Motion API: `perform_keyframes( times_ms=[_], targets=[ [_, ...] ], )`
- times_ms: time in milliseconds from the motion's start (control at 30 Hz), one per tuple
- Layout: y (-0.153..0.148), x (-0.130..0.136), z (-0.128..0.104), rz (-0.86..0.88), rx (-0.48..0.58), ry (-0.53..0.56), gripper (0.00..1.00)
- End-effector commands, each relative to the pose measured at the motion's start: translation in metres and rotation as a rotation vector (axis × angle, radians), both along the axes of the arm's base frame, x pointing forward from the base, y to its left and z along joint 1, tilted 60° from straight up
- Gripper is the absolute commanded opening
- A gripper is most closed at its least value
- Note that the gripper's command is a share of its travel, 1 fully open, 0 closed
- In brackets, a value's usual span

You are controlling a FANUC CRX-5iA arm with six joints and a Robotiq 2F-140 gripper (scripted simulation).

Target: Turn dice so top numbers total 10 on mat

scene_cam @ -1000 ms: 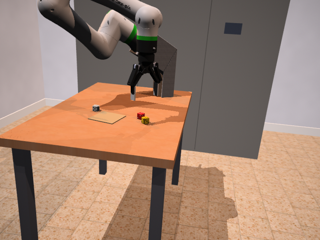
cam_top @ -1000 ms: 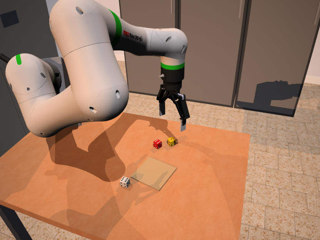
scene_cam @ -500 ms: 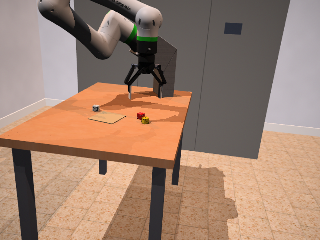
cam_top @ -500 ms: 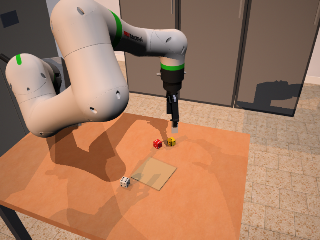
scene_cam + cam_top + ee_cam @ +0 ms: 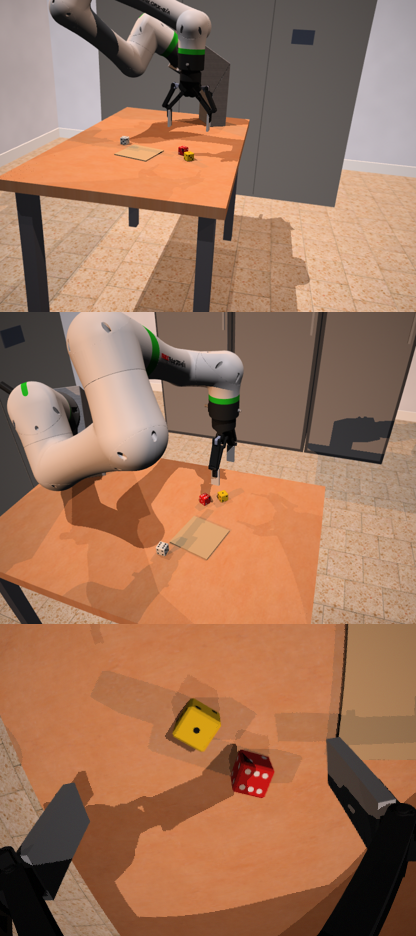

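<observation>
A red die point(image 5: 204, 499) and a yellow die point(image 5: 222, 496) lie close together on the bare table, off the tan mat point(image 5: 200, 536). A white die point(image 5: 162, 548) lies on the table just off the mat's near-left corner. In the wrist view the yellow die point(image 5: 196, 727) shows one pip on top, the red die point(image 5: 252, 774) shows six, and the mat's edge point(image 5: 380, 686) is at the upper right. My gripper point(image 5: 188, 122) point(image 5: 220, 469) is open and empty, hanging above the table behind the red and yellow dice.
A dark grey box point(image 5: 215, 90) stands at the table's back edge, by the arm's base. Tall cabinets stand behind the table. The table's right edge point(image 5: 241, 147) is a short way from the yellow die.
</observation>
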State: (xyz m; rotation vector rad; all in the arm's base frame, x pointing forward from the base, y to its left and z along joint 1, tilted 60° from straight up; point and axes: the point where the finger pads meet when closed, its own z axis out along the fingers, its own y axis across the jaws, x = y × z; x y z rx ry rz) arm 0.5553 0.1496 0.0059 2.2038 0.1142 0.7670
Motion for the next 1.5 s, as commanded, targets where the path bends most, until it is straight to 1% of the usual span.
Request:
perform_keyframes(
  times_ms=[0, 67, 133, 233, 267, 300, 533, 567, 633, 667, 700, 800, 833, 867, 933, 1067, 1100, 1133, 1167, 1267, 1367, 1433, 1467],
  targets=[
    [-0.0004, 0.0002, -0.0009, -0.080, 0.094, -0.122, 1.00],
    [-0.0006, 0.0003, -0.0011, -0.103, 0.120, -0.152, 1.00],
    [-0.0009, 0.0006, -0.0016, -0.152, 0.174, -0.214, 1.00],
    [-0.0010, 0.0006, -0.0016, -0.155, 0.177, -0.218, 1.00],
    [-0.0014, 0.0008, -0.0021, -0.206, 0.235, -0.285, 1.00],
    [-0.0015, 0.0009, -0.0023, -0.229, 0.260, -0.314, 1.00],
    [-0.0024, 0.0014, -0.0035, -0.350, 0.394, -0.469, 1.00],
    [-0.0025, 0.0014, -0.0035, -0.356, 0.402, -0.477, 1.00],
    [-0.0029, 0.0017, -0.0040, -0.404, 0.455, -0.538, 1.00],
    [-0.0029, 0.0017, -0.0040, -0.405, 0.455, -0.539, 1.00],
    [-0.0031, 0.0018, -0.0044, -0.440, 0.495, -0.584, 1.00],
    [-0.0032, 0.0019, -0.0045, -0.452, 0.508, -0.599, 1.00],
    [-0.0036, 0.0020, -0.0049, -0.498, 0.559, -0.658, 1.00],
    [-0.0037, 0.0021, -0.0051, -0.518, 0.581, -0.684, 1.00],
    [-0.0039, 0.0022, -0.0053, -0.542, 0.608, -0.715, 1.00],
    [-0.0045, 0.0026, -0.0061, -0.623, 0.698, -0.818, 1.00],
    [-0.0045, 0.0026, -0.0062, -0.627, 0.703, -0.824, 1.00],
    [-0.0048, 0.0027, -0.0065, -0.660, 0.739, -0.865, 1.00],
    [-0.0048, 0.0027, -0.0066, -0.667, 0.747, -0.875, 1.00],
    [-0.0053, 0.0030, -0.0072, -0.730, 0.817, -0.955, 1.00],
    [-0.0054, 0.0030, -0.0073, -0.743, 0.831, -0.971, 1.00],
    [-0.0059, 0.0033, -0.0080, -0.809, 0.905, -1.056, 1.00],
    [-0.0059, 0.0033, -0.0080, -0.811, 0.907, -1.058, 1.00]
  ],
)
